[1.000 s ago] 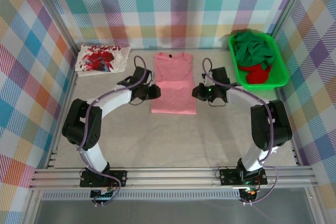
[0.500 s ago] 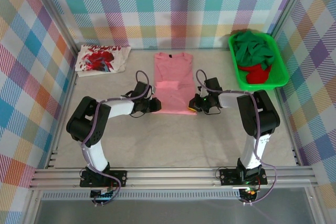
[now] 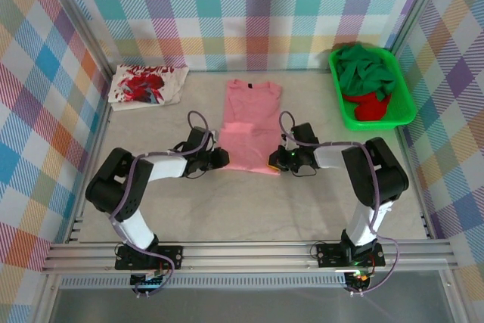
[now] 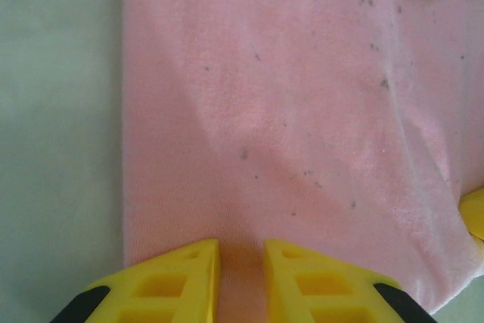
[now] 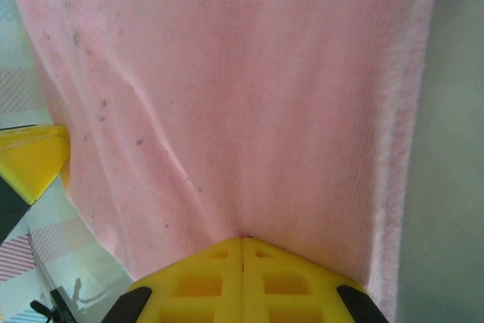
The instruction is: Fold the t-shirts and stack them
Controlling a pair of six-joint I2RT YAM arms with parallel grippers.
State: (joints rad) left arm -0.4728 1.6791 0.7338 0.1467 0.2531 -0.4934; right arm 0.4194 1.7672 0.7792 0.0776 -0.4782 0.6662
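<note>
Salmon-pink t-shirt (image 3: pixel 251 122) is caught at its near hem by the right gripper. The right gripper (image 3: pixel 278 160) has its yellow fingers pressed tight together, and in the right wrist view (image 5: pixel 242 241) the cloth (image 5: pixel 249 96) gathers into creases that run straight to their tips. The left gripper (image 3: pixel 219 158) sits at the opposite near corner. In its own camera (image 4: pixel 242 251) a slim strip of pink fabric (image 4: pixel 287 111) fills the gap between the fingers, but they stand apart over the cloth, not pinching it.

Beyond the grippers the shirt lies flat at mid-table (image 3: pixel 249 209), collar toward the far wall, its lower part doubled over. Far left lies the white t-shirt with red print (image 3: pixel 147 85). Far right, a bright green tray (image 3: pixel 412 115) holds a dark green shirt (image 3: pixel 367 69) and a red shirt (image 3: pixel 372 107) — both crumpled.
</note>
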